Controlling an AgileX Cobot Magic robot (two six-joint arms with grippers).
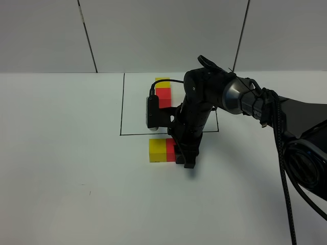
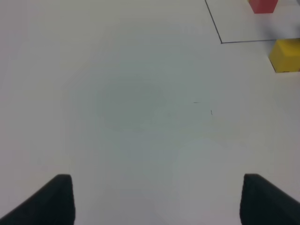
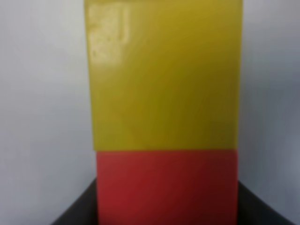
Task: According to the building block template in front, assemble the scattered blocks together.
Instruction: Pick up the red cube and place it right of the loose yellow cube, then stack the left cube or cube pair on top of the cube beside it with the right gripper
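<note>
The building block template (image 1: 163, 90) is a yellow cube joined to a red cube, lying inside a thin black-line rectangle at the back of the table. Just in front of that rectangle, the loose yellow cube (image 1: 157, 150) and the loose red cube (image 1: 170, 149) sit side by side, touching. My right gripper (image 1: 180, 154) reaches down from the right and is shut on the red cube (image 3: 166, 187), with the yellow cube (image 3: 164, 79) pressed against it. My left gripper (image 2: 157, 201) hovers open over bare table, holding nothing. It sees the yellow cube (image 2: 285, 55) far off.
The black rectangle line (image 1: 121, 107) marks the template area on the white table (image 1: 66, 153). The right arm (image 1: 240, 99) and its cable stretch in from the right. A grey wall panel stands behind the table.
</note>
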